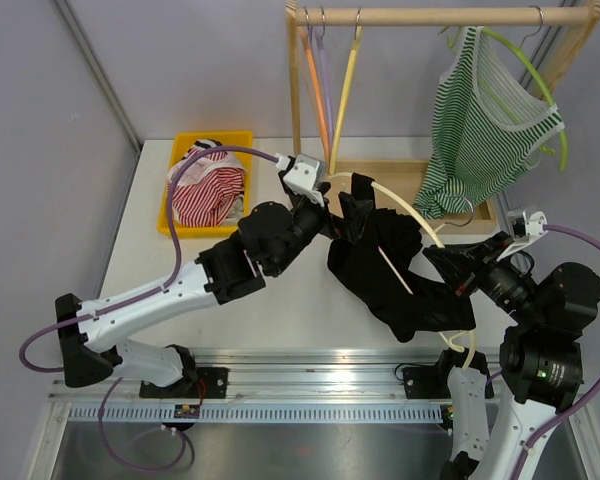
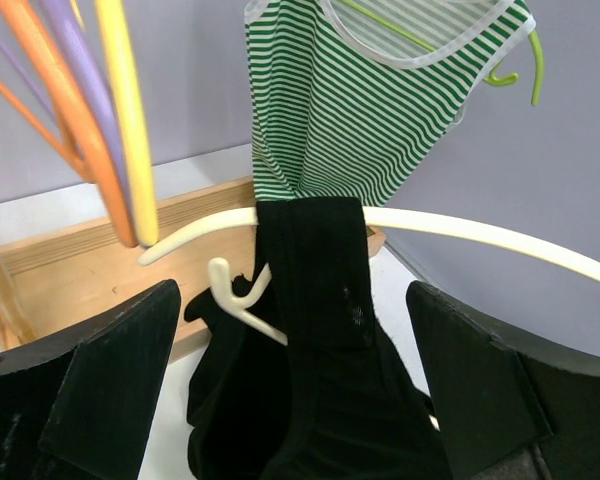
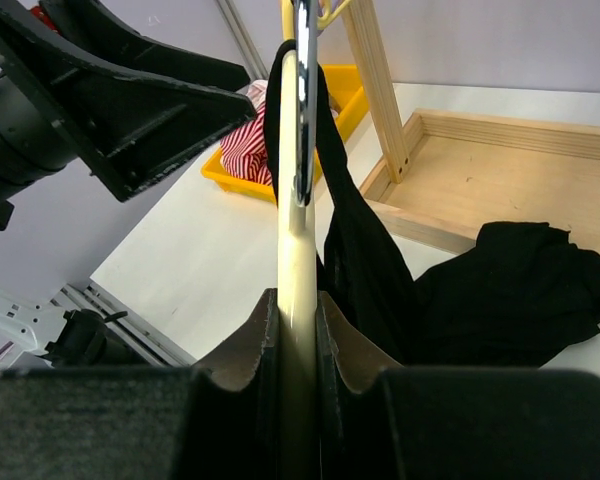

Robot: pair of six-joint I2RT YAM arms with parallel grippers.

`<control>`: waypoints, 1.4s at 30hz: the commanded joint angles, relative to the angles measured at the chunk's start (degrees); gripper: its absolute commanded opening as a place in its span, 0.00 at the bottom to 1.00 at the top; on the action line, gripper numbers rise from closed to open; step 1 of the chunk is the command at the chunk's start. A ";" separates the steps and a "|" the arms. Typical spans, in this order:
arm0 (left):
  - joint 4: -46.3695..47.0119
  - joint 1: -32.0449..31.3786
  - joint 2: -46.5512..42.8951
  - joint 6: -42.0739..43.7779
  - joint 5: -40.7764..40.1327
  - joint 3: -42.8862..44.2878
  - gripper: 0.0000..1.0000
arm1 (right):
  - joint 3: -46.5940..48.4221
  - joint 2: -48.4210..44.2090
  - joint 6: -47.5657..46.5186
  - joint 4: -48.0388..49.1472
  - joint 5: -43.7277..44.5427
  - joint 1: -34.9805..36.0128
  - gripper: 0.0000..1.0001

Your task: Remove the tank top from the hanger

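Right gripper [image 3: 298, 345] clamps the cream hanger [image 3: 296, 250], left gripper [image 2: 295, 350] gapes around a strap of the black tank top [image 2: 320, 300] looped over it, rest sagging to the table [image 1: 280, 310]; left should pinch fabric only, then slide it off the tip.

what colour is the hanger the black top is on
Cream. The hanger shows best in the left wrist view.
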 commanded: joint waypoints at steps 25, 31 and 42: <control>2.22 -0.44 7.43 2.26 1.90 7.52 0.22 | 0.53 -0.10 -0.55 1.17 0.65 0.91 0.00; 1.96 -0.44 6.64 1.74 -0.91 7.35 0.00 | 0.53 -0.01 -0.90 0.73 1.00 1.00 0.00; -0.94 6.93 2.15 -7.22 -11.64 4.88 0.00 | 0.79 0.42 -1.61 -0.42 1.35 2.23 0.00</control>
